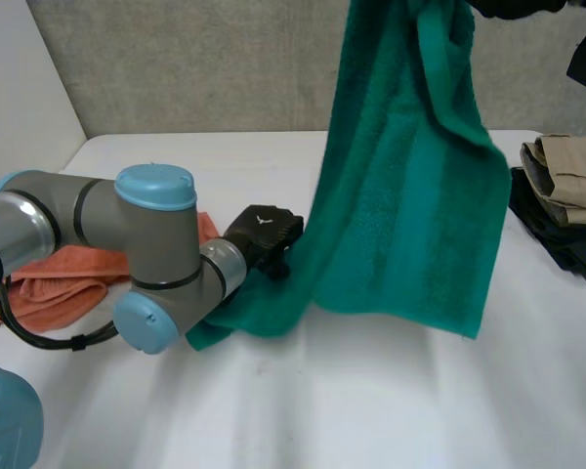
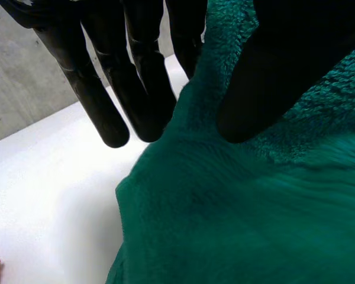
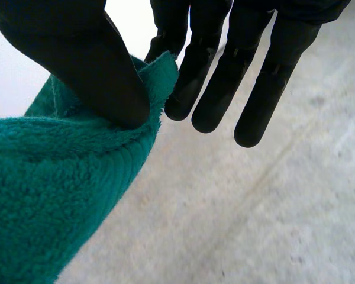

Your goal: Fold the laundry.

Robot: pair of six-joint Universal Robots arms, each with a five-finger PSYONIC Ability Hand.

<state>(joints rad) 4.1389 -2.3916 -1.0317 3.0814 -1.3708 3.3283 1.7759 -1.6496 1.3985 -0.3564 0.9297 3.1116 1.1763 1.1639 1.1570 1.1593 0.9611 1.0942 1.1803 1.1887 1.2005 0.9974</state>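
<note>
Far left of white table (image 1: 371,401): orange cloth (image 1: 54,278), crumpled, partly behind left arm (image 1: 127,234).

Left arm reaches across the table toward the centre. Left hand (image 1: 264,234) is low, at the bottom edge of the green towel (image 1: 400,215), where the towel's lowest part touches the table. Left wrist view: fingers (image 2: 136,89) straight, behind the towel's edge; thumb (image 2: 284,65) lies on the near face of the towel (image 2: 236,219). Cloth is pinched between thumb and fingers.

Centre: the towel hangs lengthwise from the top of the head view, draped in a broad fold. Its left lower end is on the table by the left hand; its right lower corner hangs free above the table.

Top right: right hand (image 1: 513,8) holds the towel's upper end, raised high. Right wrist view: thumb (image 3: 77,59) presses the towel edge (image 3: 47,189) against one finger. The remaining fingers (image 3: 260,77) are straight and clear of the cloth.

Far right of table: folded beige garment (image 1: 571,176) stacked on dark garments (image 1: 557,239), apart from the towel.
</note>
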